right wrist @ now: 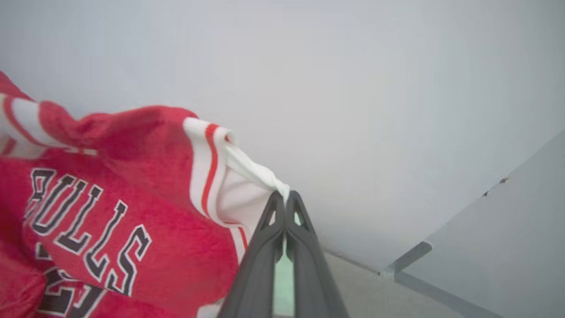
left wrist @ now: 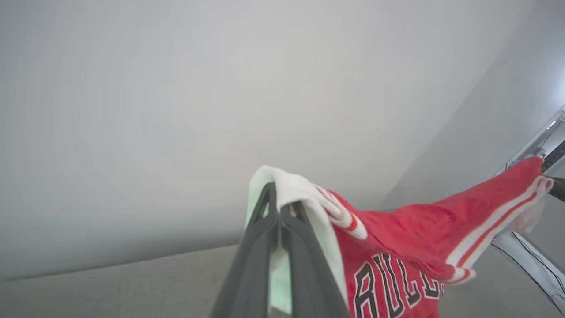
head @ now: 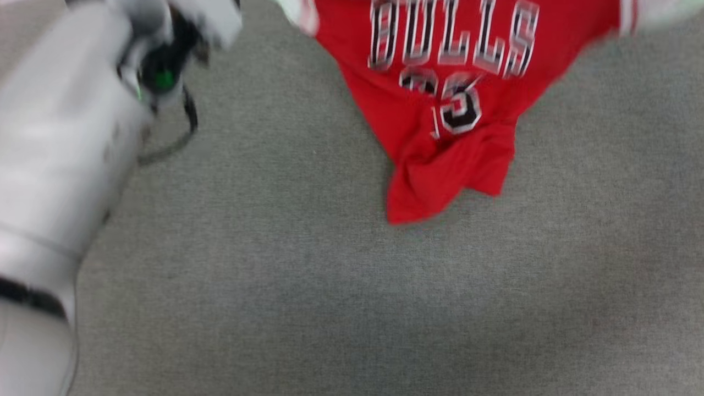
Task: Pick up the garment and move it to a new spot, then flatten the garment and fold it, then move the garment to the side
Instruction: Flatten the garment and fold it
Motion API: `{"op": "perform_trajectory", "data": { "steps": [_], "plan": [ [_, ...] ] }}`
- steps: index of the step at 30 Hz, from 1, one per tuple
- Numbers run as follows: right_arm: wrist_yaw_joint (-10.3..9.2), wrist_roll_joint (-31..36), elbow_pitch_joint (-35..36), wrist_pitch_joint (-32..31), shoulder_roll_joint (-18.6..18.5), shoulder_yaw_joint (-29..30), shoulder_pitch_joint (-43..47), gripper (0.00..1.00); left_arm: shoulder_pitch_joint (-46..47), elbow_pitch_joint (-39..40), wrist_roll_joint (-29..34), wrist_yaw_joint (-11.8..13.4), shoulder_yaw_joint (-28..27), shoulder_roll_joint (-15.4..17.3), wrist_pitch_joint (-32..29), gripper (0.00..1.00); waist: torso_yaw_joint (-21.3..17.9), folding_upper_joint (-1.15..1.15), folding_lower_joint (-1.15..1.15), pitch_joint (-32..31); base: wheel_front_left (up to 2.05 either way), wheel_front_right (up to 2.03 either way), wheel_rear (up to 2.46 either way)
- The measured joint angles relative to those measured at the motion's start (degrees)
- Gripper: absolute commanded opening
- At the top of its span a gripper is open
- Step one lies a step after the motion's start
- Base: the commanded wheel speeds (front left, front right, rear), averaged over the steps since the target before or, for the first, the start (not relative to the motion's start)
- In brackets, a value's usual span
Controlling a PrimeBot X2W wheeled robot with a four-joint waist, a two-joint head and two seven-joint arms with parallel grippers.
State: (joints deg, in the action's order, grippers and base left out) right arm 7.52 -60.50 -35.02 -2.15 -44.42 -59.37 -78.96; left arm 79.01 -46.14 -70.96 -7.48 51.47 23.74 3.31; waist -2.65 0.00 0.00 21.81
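The garment [head: 445, 104] is a red shirt with "BULLS" lettering, white sleeves and striped trim; it hangs in the air with its lower hem drooping toward the grey cloth. In the left wrist view my left gripper [left wrist: 279, 207] is shut on a white sleeve of the garment [left wrist: 397, 238], the red body stretching away to the right. In the right wrist view my right gripper [right wrist: 286, 198] is shut on the other white sleeve, and the garment [right wrist: 110, 198] spreads to the left. Both fingertips lie beyond the top edge of the head view.
Grey cloth [head: 330, 302] covers the table top below. My pale left forearm [head: 60, 154] with a black cable fills the left of the head view. A plain pale wall [left wrist: 220, 110] stands behind, with a grey panel edge [right wrist: 485, 229] at the right.
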Motion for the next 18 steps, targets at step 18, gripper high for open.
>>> {"op": "perform_trajectory", "data": {
  "steps": [18],
  "plan": [
    [0.0,8.2,-20.9,12.8,10.5,5.3,-14.8,0.0,16.2,-7.9,0.4,0.1,-5.1,-5.1,11.0,0.0,-1.4,0.0,0.0,-0.1,0.0,0.0,0.0]
  ]
}}
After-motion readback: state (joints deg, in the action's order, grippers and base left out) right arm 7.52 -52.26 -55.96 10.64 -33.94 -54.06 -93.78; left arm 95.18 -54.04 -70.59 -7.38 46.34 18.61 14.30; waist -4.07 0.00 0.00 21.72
